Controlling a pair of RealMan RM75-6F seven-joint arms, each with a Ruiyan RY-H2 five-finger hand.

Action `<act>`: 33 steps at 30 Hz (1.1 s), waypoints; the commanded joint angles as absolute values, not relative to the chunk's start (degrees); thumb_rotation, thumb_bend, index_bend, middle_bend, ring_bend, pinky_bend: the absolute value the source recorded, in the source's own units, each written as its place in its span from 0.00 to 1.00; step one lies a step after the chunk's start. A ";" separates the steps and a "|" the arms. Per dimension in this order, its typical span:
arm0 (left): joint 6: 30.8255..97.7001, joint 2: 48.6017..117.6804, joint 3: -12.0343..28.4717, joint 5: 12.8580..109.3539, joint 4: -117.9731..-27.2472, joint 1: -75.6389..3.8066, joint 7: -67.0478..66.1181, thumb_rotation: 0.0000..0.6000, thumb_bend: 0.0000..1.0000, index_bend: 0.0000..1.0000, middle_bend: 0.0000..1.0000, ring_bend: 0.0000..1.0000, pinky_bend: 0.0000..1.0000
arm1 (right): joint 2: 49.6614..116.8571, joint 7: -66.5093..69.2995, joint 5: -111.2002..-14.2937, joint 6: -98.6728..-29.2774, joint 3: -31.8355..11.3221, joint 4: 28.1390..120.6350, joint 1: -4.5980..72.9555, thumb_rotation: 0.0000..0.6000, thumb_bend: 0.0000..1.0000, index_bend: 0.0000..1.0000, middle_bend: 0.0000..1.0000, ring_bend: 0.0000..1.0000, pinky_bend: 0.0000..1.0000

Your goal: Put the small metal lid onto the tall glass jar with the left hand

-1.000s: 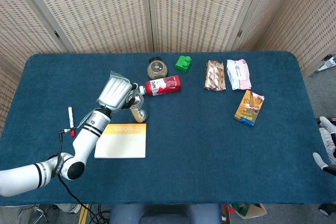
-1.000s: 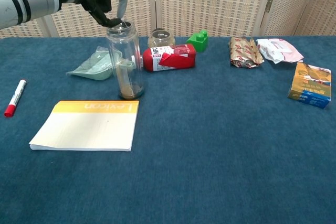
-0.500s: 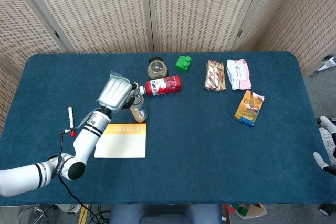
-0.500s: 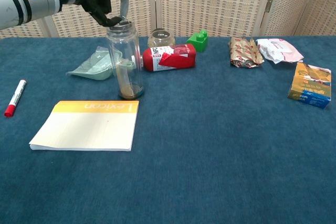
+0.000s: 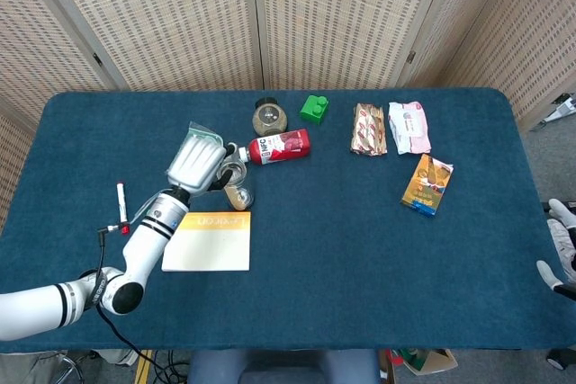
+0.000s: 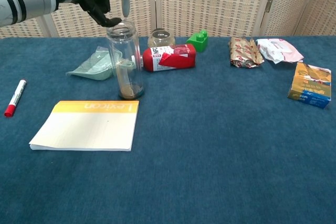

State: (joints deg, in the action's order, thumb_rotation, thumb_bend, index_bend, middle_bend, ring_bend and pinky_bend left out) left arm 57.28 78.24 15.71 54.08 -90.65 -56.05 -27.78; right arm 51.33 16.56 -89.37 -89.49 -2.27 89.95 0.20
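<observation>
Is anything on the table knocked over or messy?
Yes, a little. The red bottle lies on its side behind the tall glass jar, which stands upright. The snack packets look crumpled. Nothing seems spilled.

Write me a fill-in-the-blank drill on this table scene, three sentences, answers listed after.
1. The left hand hovers just above the tall glass ____.
2. The red bottle lies on its ____.
3. The marker left of the yellow notebook has a ____ cap.

Missing words: jar; side; red
</observation>
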 commanded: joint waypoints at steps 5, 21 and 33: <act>58.52 77.05 16.06 55.10 -92.87 -54.69 -25.33 1.00 0.42 0.43 1.00 1.00 1.00 | 51.39 16.61 -89.33 -89.52 -2.24 89.82 0.11 1.00 0.30 0.02 0.20 0.08 0.23; 58.50 75.63 13.40 57.38 -97.70 -52.31 -24.02 1.00 0.42 0.42 1.00 1.00 1.00 | 51.63 16.48 -89.31 -89.38 -2.22 89.67 0.11 1.00 0.30 0.02 0.20 0.08 0.23; 58.66 75.91 12.83 56.66 -97.31 -52.43 -26.12 1.00 0.42 0.39 1.00 1.00 1.00 | 51.68 16.57 -89.27 -89.19 -2.23 89.58 0.15 1.00 0.31 0.02 0.20 0.08 0.23</act>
State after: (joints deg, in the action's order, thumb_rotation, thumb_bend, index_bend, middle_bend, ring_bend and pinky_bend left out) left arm 58.54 75.91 12.90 56.71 -97.36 -52.44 -25.96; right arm 51.68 16.57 -89.27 -89.19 -2.23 89.58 0.15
